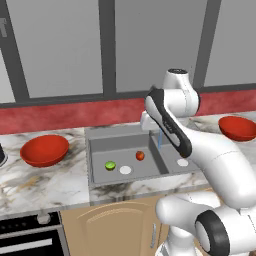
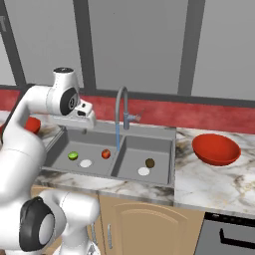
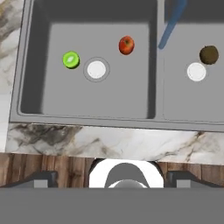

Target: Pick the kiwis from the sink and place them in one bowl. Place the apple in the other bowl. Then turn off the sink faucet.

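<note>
Your hand (image 3: 112, 177) hangs spread wide and empty above the sink (image 3: 26, 65). Green kiwi (image 3: 71, 60) and apple (image 3: 126, 45) sit in one basin, brown kiwi (image 3: 209, 55) in the other; their long axes aren't discernible.

Grey panels (image 1: 60, 45) — red backsplash (image 1: 60, 117)

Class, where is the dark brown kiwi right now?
The brown kiwi lies in the sink's right basin beside that basin's white drain, apart from the green kiwi and apple in the left basin.
</note>
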You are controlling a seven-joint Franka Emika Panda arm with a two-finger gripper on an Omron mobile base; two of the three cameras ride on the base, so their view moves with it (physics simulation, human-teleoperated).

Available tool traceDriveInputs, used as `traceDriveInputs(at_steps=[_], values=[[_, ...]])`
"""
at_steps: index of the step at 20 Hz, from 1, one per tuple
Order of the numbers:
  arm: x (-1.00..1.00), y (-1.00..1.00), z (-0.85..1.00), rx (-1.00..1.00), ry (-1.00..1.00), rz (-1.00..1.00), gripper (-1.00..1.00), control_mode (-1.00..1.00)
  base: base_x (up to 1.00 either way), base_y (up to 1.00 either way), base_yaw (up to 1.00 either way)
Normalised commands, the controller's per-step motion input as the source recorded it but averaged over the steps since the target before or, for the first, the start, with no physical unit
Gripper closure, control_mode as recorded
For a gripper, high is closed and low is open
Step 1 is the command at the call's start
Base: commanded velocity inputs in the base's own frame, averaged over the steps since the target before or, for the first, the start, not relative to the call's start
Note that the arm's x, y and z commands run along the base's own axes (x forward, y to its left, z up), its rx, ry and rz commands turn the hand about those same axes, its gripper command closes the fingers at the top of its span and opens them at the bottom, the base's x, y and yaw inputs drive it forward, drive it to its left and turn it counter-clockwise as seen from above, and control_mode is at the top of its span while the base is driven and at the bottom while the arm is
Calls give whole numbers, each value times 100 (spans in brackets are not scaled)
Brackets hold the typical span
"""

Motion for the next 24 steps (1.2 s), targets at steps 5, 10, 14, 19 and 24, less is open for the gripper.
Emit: traceDriveInputs(at_steps=[5, 10, 14, 19, 24], values=[[0, 33, -46, 3, 4, -1, -100, -100, 0, 0, 0], [0, 36, -52, 0, 5, -3, -100, -100, 0, 0, 0], [5, 28, -54, 2, 5, -1, -100, -100, 0, 0, 0], [23, 17, -54, 5, 0, 0, -100, -100, 0, 0, 0], [36, 7, -44, 9, 0, 0, -100, -100, 0, 0, 0]])
